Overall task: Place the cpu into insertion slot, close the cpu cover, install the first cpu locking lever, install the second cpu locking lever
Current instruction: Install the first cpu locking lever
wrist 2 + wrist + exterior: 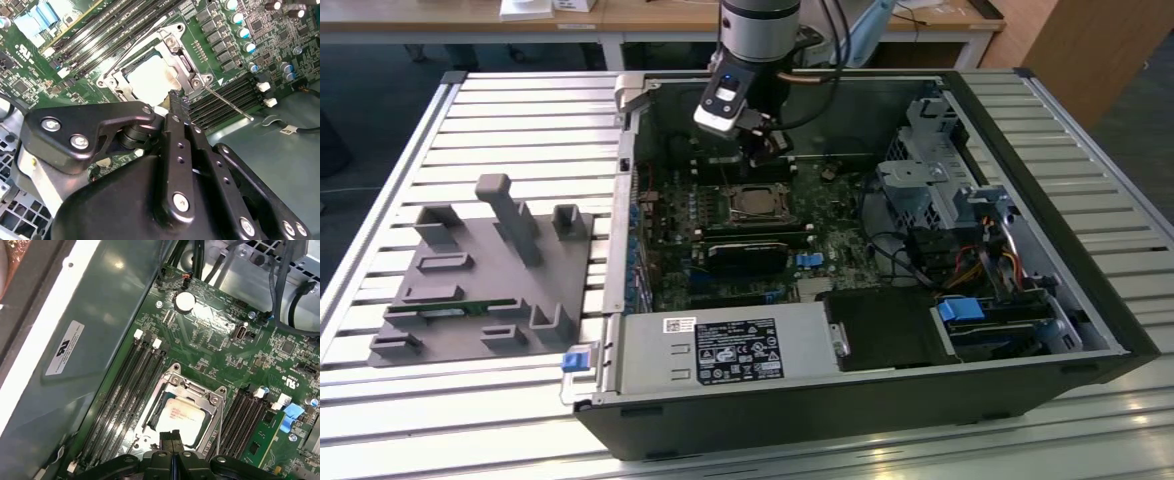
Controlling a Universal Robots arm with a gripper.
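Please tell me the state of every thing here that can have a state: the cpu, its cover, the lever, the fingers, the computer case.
cpu: seated, top bare.
cpu cover: down, framing the cpu.
locking lever: seems unlatched, sticking out from the cover's corner.
gripper: fingers shut, holding nothing, tips beside the cover.
computer case: lying flat, side open.

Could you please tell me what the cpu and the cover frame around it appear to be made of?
The small square silver-grey cpu has a dull, pale metal-looking top that catches light softly. The thin square cpu cover frame looks like bare stamped steel, semi-bright, with glints on its edges; the alloy cannot be told.
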